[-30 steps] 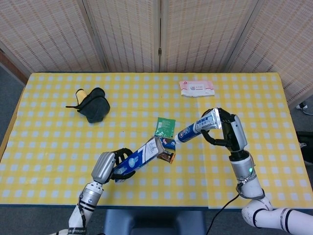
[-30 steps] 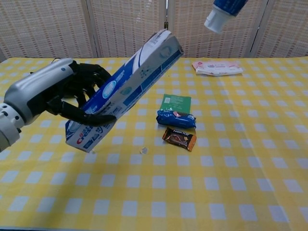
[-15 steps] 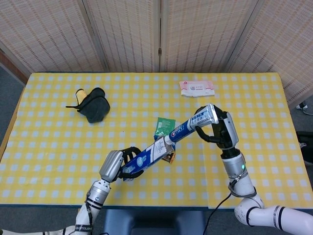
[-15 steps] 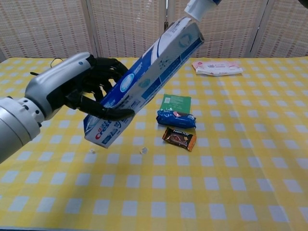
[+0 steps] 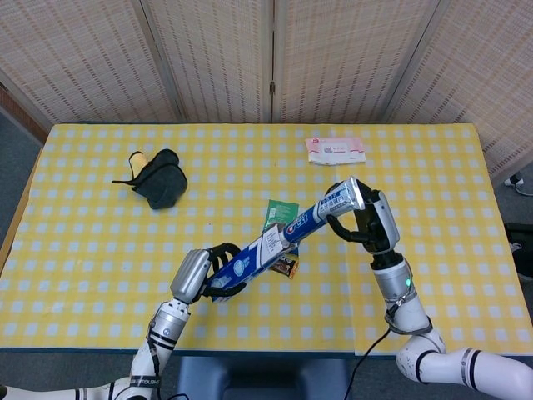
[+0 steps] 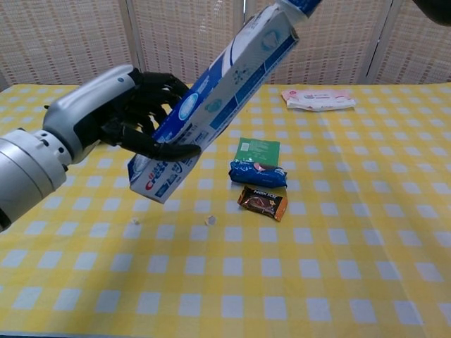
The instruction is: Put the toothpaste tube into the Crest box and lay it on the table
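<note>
Holding the Crest box (image 6: 215,102) tilted above the desk (image 6: 366,282) near its front edge, the left robot hand (image 6: 123,116) wraps dark fingers around the box's lower half, with the open end pointing up and away. The right robot hand (image 5: 360,218), further back and toward the right edge, grips the crimped end of the toothpaste tube (image 5: 323,211). The tube's cap end sits at or just inside the box mouth; how deep it reaches cannot be told. By this reading the insertion is only beginning: most of the tube is outside, and laying the box down is not yet done.

Under the raised box, around the middle of the desk, lie a brown snack bar (image 6: 263,202), a blue snack pack (image 6: 258,174) and a green packet (image 6: 257,150). Toward the far edge lies a pink wipes pack (image 5: 335,150), and toward the far left corner a black pouch (image 5: 160,178).

Only the head view shows the whole right robot hand and the tube's full length; the chest view cuts the tube off at its top edge but gives the box lettering and left-hand grip clearly.
</note>
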### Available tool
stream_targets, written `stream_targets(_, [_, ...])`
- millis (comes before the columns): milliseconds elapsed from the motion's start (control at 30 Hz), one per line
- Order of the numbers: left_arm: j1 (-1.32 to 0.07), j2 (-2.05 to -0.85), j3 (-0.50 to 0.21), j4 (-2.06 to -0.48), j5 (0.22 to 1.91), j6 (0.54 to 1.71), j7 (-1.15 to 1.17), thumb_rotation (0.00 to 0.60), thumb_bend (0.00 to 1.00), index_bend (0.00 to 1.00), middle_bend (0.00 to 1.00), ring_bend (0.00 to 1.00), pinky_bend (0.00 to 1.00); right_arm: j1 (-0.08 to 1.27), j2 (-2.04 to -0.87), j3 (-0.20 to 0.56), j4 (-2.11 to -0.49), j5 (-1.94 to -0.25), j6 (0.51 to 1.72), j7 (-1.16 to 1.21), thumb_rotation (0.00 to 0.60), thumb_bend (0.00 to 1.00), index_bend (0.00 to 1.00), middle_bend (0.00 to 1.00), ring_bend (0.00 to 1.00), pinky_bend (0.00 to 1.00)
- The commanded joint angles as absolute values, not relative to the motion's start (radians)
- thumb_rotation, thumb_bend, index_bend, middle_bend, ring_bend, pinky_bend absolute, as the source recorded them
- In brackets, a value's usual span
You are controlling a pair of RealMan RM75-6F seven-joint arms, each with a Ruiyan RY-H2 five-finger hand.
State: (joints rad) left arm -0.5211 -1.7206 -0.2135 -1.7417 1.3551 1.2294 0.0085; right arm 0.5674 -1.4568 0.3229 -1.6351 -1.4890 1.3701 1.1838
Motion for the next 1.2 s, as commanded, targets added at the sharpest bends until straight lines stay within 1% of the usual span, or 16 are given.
stream_targets(33, [-0.523,-1.724,-0.214,-1.742,1.357,1.232,0.006,0.6,0.32,0.55,0.62,0.58,0.67,0.572,-1.465,0.325,-1.625,-1.489,1.367,1.191,0.6,0.37,0.71,0.57,0.57,0.68])
stream_targets(167, [-0.527,-1.731,-0.213,-1.744,1.362,1.234,0.003,0.6,0.32,0.55,0.62,0.58,0.67,0.582,-1.482,0.332,-1.603,-1.483,1.361,1.206,0.6,0.37,0.71,0.57,0.57,0.68])
stream_targets(333, [-0.537,-1.754,-0.234,-1.732,1.337,1.227,-0.014,0.6,0.32,0.55,0.62,0.58,0.67,0.601,-1.529,0.339,-1.568,-1.449,1.328,1.243,0.6,0.37,0.71,0.57,0.57,0.68])
stream_targets(600, [-0.54,-1.782,-0.244,-1.719,1.371,1.27,-0.03,0.6,0.32,0.55,0.62,0.58,0.67,0.63,-1.586,0.331,-1.522,-1.44,1.284,1.241,0.6,0.37,0.71,0.57,0.57,0.69])
stream_targets(867, [-0.544,-1.786,-0.233,-1.716,1.383,1.271,-0.028,0.6,0.32,0.55,0.62,0.58,0.67,0.64,-1.616,0.326,-1.512,-1.456,1.286,1.217,0.6,0.37,0.71,0.57,0.57,0.69])
stream_targets(1100, [-0.539,-1.784,-0.245,-1.723,1.397,1.3,-0.044,0.6,0.33,0.55,0.62,0.58,0.67,0.651,-1.638,0.308,-1.503,-1.477,1.283,1.144,0.6,0.37,0.71,0.57,0.56,0.69])
stream_targets(1167, [-0.537,-1.781,-0.245,-1.727,1.401,1.304,-0.054,0.6,0.32,0.55,0.62,0.58,0.67,0.651,-1.648,0.307,-1.501,-1.481,1.293,1.121,0.6,0.37,0.7,0.56,0.55,0.69])
stream_targets(1200, [-0.536,-1.78,-0.245,-1.728,1.404,1.306,-0.056,0.6,0.32,0.55,0.62,0.58,0.67,0.651,-1.651,0.305,-1.5,-1.486,1.296,1.117,0.6,0.37,0.68,0.55,0.53,0.68])
